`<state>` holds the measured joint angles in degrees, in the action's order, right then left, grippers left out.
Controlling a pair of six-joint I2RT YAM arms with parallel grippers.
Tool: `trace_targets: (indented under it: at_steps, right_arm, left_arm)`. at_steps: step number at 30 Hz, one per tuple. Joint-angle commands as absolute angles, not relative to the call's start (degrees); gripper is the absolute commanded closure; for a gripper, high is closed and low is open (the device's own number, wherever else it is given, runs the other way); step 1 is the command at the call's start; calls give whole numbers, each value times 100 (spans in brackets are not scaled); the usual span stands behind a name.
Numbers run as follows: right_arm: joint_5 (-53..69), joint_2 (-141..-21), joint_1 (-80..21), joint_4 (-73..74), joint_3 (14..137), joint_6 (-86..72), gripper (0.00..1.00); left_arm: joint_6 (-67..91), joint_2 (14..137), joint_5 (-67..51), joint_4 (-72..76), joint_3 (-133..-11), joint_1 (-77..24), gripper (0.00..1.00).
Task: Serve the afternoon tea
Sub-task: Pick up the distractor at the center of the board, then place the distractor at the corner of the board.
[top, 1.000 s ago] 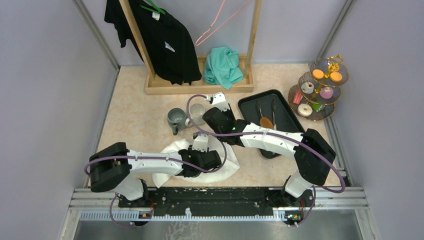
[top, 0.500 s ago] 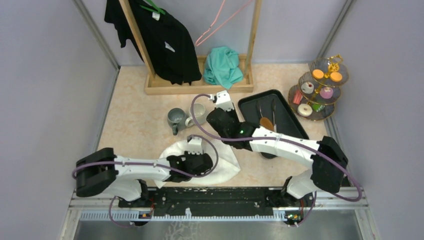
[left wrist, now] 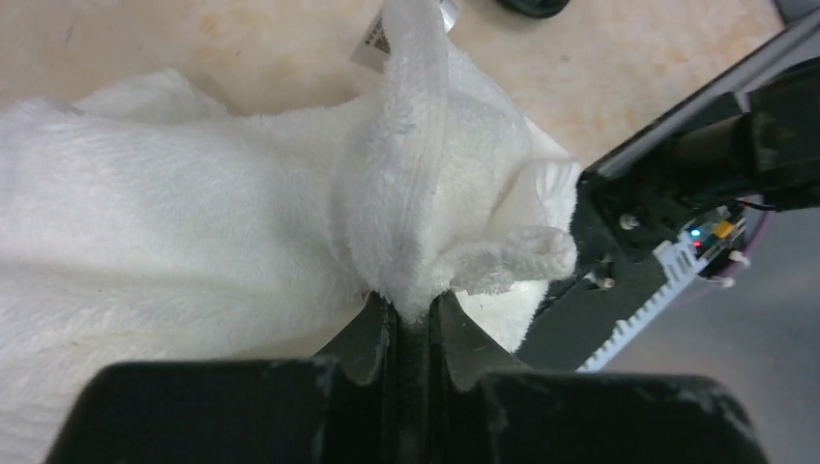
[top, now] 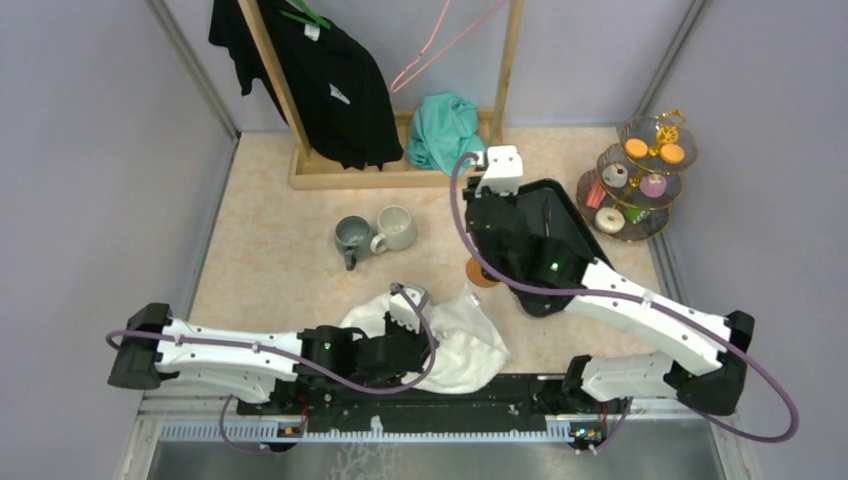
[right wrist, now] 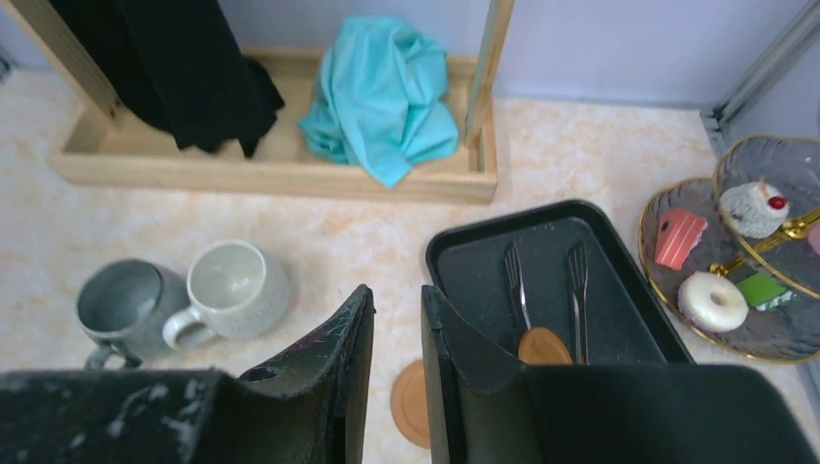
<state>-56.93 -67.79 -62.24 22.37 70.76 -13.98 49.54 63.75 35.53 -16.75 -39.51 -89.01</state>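
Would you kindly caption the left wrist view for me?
Left fingers pinched shut on a raised fold of white towel.

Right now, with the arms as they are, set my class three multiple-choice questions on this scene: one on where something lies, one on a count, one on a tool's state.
1. Where do the forks lie?
A. in the black tray
B. on the floor
C. hanging on the wall

2. How many other mugs stand beside the grey mug?
A. none
B. one
C. three

3. What is the left tool doing?
A. wide open, holding nothing
B. shut on the white towel
C. shut on a spoon

Answers:
1 A: the right wrist view shows both metal forks resting inside the tray.
2 B: a single cream mug stands next to the grey one.
3 B: in the left wrist view, a fold of towel is pinched between the closed fingers.
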Motion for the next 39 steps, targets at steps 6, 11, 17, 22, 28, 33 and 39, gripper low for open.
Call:
trace_targets:
  at_steps: [6,11,17,22,28,33,39]
  right_arm:
    - [-6291,-5873,-6379,2301,7628,-1100,76]
    - [-6475,-5492,-6473,2152,7600,-987,77]
    - [-6455,-4942,-6539,1557,7464,-551,78]
    - [-6308,-4679,-6536,1253,7510,-283,78]
    - [-6038,-4579,-6535,1089,7865,-37,78]
    - [-5982,-4560,-6538,1090,8168,123,78]
    - [-5977,-4535,-6539,1031,8395,301,78]
  left_arm:
    - [4028,6383,4665,-1098,-4841,-9591,100]
    - [3095,6686,4940,-190,-5221,-9648,100]
    - [1925,7277,5350,1004,-5513,-9610,100]
    - [1732,7788,4758,1267,-5931,-9114,100]
    - [1455,8559,3681,1274,-6930,-8561,100]
    - [1551,9020,2941,1141,-7815,-8277,100]
    - [2424,9425,2257,882,-8449,-8016,100]
